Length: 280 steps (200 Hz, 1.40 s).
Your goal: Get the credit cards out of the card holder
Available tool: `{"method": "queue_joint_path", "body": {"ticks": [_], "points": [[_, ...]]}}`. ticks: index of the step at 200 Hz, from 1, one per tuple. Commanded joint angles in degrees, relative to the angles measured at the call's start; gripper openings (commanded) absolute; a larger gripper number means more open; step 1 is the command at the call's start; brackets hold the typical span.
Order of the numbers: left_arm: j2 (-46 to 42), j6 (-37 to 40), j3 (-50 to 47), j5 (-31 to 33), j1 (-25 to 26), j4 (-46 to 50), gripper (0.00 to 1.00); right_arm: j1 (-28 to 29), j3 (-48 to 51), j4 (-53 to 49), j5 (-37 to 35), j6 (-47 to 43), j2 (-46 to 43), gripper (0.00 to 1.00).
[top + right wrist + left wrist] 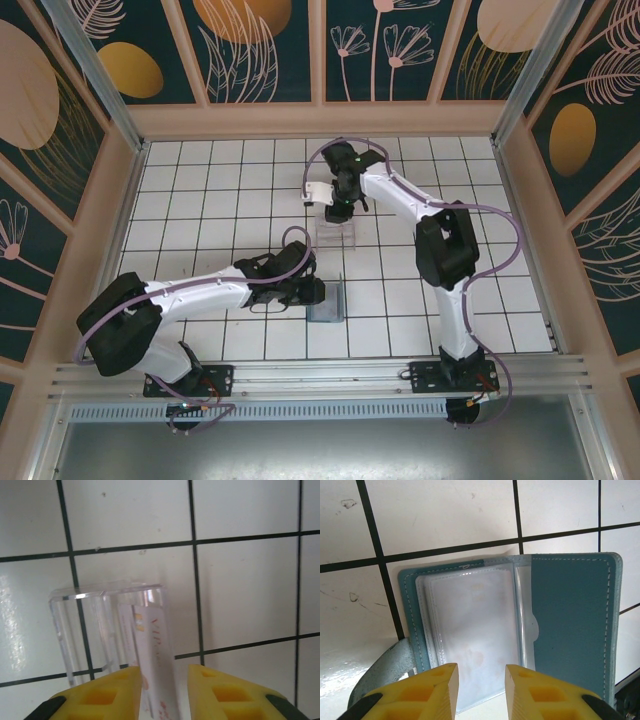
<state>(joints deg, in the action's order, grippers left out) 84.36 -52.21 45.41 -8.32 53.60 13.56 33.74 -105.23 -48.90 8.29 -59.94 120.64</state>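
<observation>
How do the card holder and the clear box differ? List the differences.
The card holder is opaque blue with stitching; the clear box is see-through. The card holder is partly open; the clear box stands upright. Both sit on the white tiled table.

My top external camera is mounted high above and behind my bases, facing down and forward across the tiled table (200,200); the card holder (327,303) appears small, near centre. My left wrist camera looks past my left gripper (481,690) onto the card holder at close range. My right wrist camera looks past my right gripper (164,692), equally close, onto the clear box (107,630) beyond the card holder. The top view shares both patches.
</observation>
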Motion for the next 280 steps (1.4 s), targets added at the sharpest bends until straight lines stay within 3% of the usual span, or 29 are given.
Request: {"method": "queue_joint_path", "body": {"ticks": [1,32,65,85,129,167,245,280], "points": [[-0.94,-0.62,-0.27,1.06,0.19,0.94,0.31,0.04,1.27,5.14,-1.09,2.45,-5.52,0.33],[-0.57,0.15,0.38,0.07,0.24,0.42,0.31,-0.01,4.49,10.62,-0.03,8.45,-10.61,0.33],[-0.58,1.03,1.5,-0.04,0.25,1.07,0.31,-0.06,10.89,17.92,5.42,21.01,-17.56,0.33],[-0.59,1.13,1.88,0.48,0.25,1.44,0.3,0.33,16.1,22.77,7.67,30.96,-21.83,0.34],[-0.95,1.4,1.2,0.95,0.14,0.88,0.3,2.17,27.52,30.67,5.16,56.1,-29.77,0.34],[-1.18,1.54,0.18,1.68,-0.23,0.0,0.29,3.71,30.41,27.83,3.67,74.93,-32.77,0.33],[-5.24,-0.86,-7.73,-1.99,-4.14,-7.06,0.28,10.63,34.57,24.28,6.26,92.68,-34.05,0.31],[-8.85,-1.4,-11.85,-3.0,-7.04,-8.24,0.28,14.63,34.92,23.87,8.53,95.54,-32.46,0.31]]}}
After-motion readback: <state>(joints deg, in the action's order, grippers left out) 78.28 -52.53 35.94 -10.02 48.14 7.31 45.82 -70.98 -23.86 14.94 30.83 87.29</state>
